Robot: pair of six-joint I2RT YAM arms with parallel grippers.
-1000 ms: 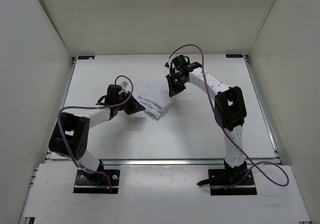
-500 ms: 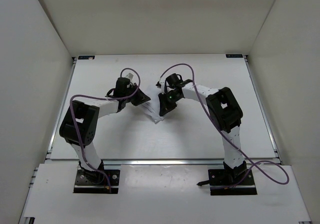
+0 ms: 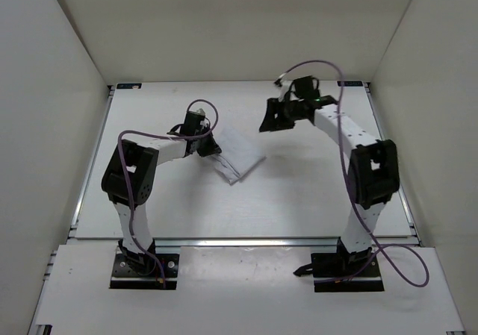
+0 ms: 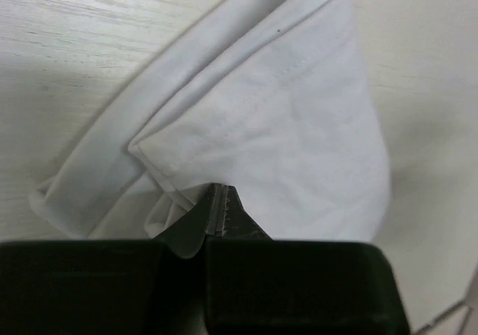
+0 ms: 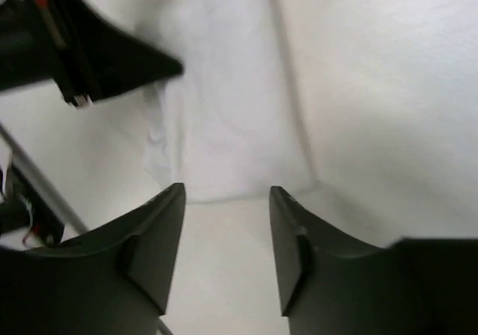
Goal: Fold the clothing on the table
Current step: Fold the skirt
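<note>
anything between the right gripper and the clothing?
Nothing visible. The right gripper, jaws open, hangs off to the far right of the clothing, with only bare table between them. The left gripper is shut on the opposite, left edge, out of that path.

Left wrist view: the black body of the left end effector (image 4: 217,201) fills the bottom strip and hides the near edge of the clothing (image 4: 284,126). Is any cloth caught in those closed tips? Can't tell. The right wrist view is smeared, with the clothing's edges melting into the worktop (image 5: 388,89). The frame bottom cuts off the right end effector (image 5: 226,201).
</note>
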